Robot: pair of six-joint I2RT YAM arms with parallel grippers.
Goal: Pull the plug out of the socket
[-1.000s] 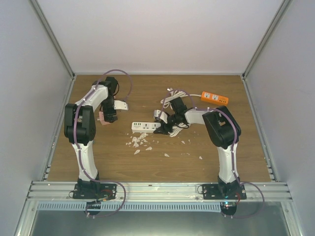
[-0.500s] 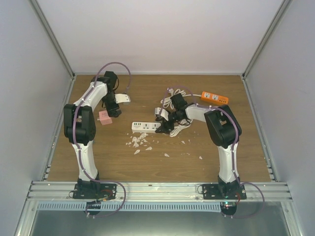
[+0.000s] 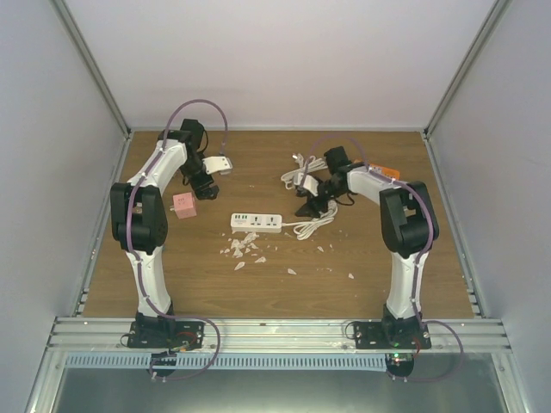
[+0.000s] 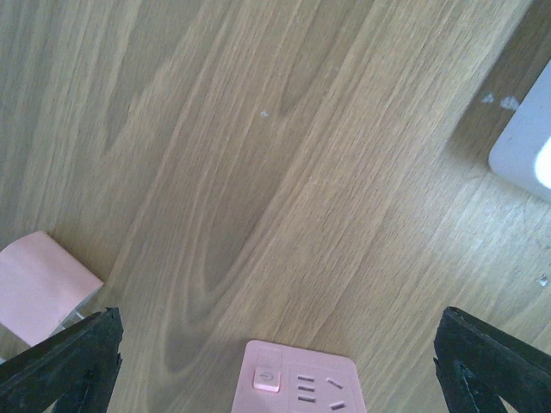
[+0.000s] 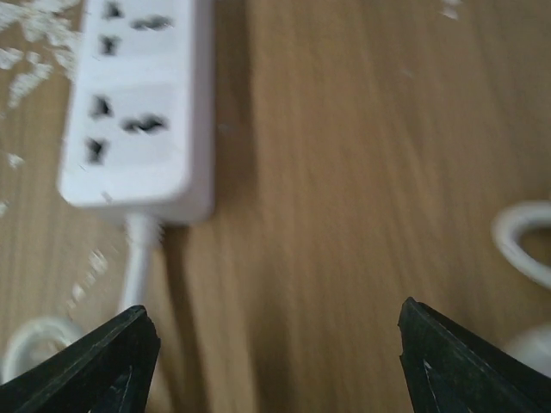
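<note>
Left claw (image 3: 203, 184) wide open, empty, above pink socket (image 4: 297, 380) on desk (image 3: 362, 258). Pink block (image 4: 39, 284) apart from socket; whether plug, cannot tell. White strip (image 5: 138, 95) mid-desk, crumbs (image 3: 244, 249) beside. Right claw (image 5: 271, 344) open, empty, by strip's cable end.

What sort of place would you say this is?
Probably a robotics lab test cell: a wooden table boxed in by plain white panels, left arm and right arm bolted to an aluminium rail, a white power strip as a prop.

White crumbs (image 3: 241, 249) on wooden table (image 3: 172, 280)
</note>
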